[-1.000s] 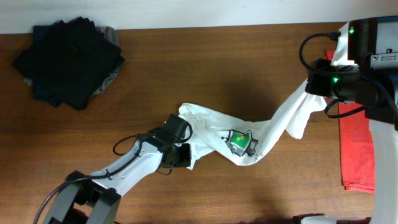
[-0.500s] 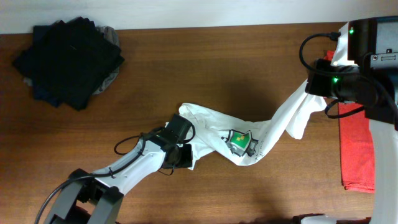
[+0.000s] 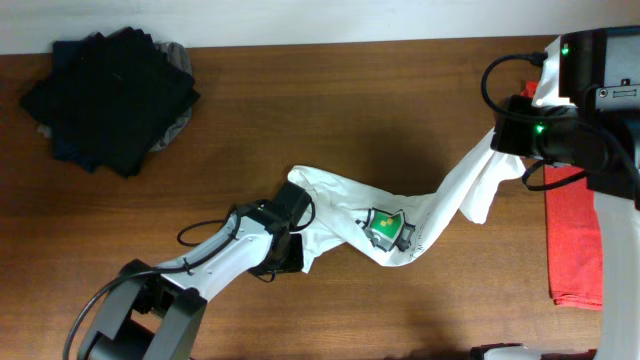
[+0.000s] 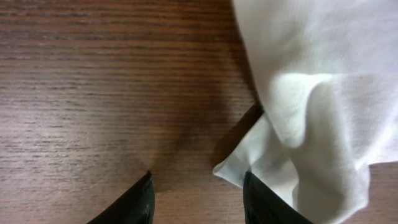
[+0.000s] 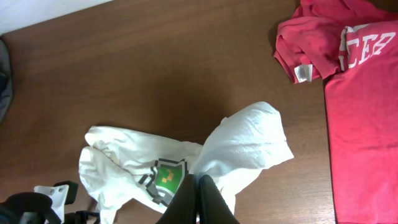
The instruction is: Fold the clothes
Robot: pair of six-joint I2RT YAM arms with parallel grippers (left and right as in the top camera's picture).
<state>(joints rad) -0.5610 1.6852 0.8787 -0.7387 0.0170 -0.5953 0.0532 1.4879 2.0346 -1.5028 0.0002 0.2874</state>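
The white T-shirt (image 3: 340, 200) with the green-and-red badge (image 3: 385, 228) lies stretched across the table's middle, and its right end is lifted. My right gripper (image 3: 505, 140) is shut on that end and holds it up; in the right wrist view the fingertips (image 5: 199, 199) are pressed together on white cloth (image 5: 249, 143) above the badge (image 5: 166, 174). My left gripper (image 3: 290, 245) is open, low over the table at the shirt's lower left edge. In the left wrist view (image 4: 198, 199) a shirt corner (image 4: 236, 171) lies just inside the right finger. The red T-shirt (image 3: 575, 240) lies at the right edge.
A pile of black and navy folded garments (image 3: 110, 95) sits at the back left. The red shirt's white lettering shows in the right wrist view (image 5: 367, 43). Bare wood lies between the pile and the white shirt.
My left gripper has shifted slightly to the left along the shirt's lower left edge. The right arm and the lifted cloth have not moved.
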